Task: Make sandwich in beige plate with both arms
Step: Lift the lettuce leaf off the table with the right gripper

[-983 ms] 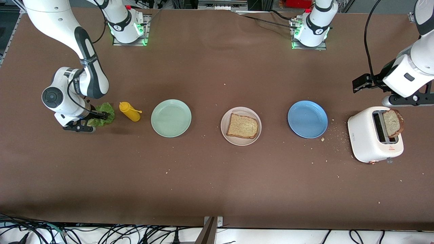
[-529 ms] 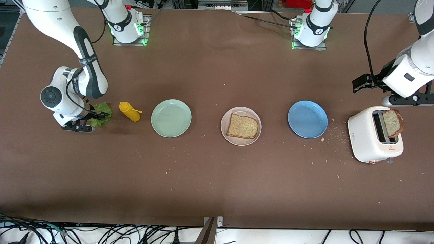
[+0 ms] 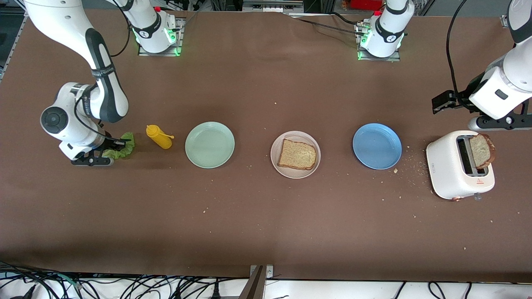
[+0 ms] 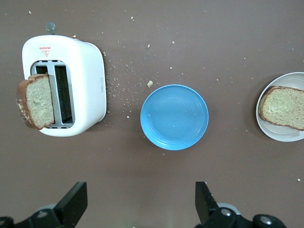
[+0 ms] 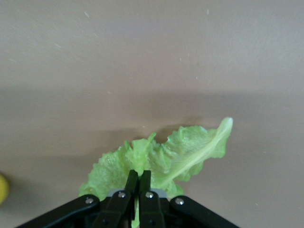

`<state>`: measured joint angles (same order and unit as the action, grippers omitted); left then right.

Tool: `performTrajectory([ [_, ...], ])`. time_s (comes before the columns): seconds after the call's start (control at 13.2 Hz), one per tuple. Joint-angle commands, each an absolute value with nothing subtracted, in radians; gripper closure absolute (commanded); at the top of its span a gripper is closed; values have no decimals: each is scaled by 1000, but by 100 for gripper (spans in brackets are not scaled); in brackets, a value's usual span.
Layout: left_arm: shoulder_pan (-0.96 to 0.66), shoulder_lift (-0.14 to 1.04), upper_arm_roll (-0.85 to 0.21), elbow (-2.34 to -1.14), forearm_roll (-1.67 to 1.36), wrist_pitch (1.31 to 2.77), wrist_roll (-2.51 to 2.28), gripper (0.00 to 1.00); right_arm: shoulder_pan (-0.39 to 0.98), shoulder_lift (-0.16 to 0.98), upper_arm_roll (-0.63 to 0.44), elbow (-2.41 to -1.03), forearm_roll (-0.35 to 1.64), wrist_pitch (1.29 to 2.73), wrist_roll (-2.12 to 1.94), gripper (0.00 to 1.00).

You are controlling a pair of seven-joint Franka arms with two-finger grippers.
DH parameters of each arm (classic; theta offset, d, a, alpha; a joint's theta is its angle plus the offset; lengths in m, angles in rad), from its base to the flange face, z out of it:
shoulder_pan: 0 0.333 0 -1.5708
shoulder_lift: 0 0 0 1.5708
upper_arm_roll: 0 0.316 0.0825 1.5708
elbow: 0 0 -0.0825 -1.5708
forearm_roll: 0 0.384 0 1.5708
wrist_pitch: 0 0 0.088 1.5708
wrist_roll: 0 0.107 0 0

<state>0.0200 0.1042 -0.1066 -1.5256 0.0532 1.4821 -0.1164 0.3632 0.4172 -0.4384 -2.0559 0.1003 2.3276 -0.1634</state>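
While the right tool [image 5: 138,178] pinches the lettuce [image 5: 164,159] edge, the left tool [image 4: 140,204] (wide) waits near the toaster.

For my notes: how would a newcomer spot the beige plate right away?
Three round plates lie in a row across the middle of the brown table, between the yellow squeeze bottle and the white toaster. The beige plate is the middle one, between the mint green plate and the blue plate. It alone holds a bread slice.
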Motion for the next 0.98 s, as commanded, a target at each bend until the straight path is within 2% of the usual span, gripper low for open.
performTrajectory([
  [0.0, 18, 103, -104, -1525, 31, 1473, -127, 0, 360, 382, -440, -1872, 80, 2046, -175, 100],
  [0.23, 18, 103, -106, -1526, 31, 1473, -127, 0, 368, 388, -439, -1653, 81, 1789, -167, 100],
  [0.53, 18, 103, -106, -1525, 31, 1473, -127, 0, 428, 390, -431, -1442, 94, 1562, -68, 100],
  [0.76, 18, 103, -104, -1525, 31, 1471, -127, 0, 524, 390, -430, -1344, 113, 1480, 113, 100],
  [0.91, 18, 103, -106, -1525, 31, 1471, -127, 0, 583, 387, -430, -1335, 225, 1474, 274, 100],
])
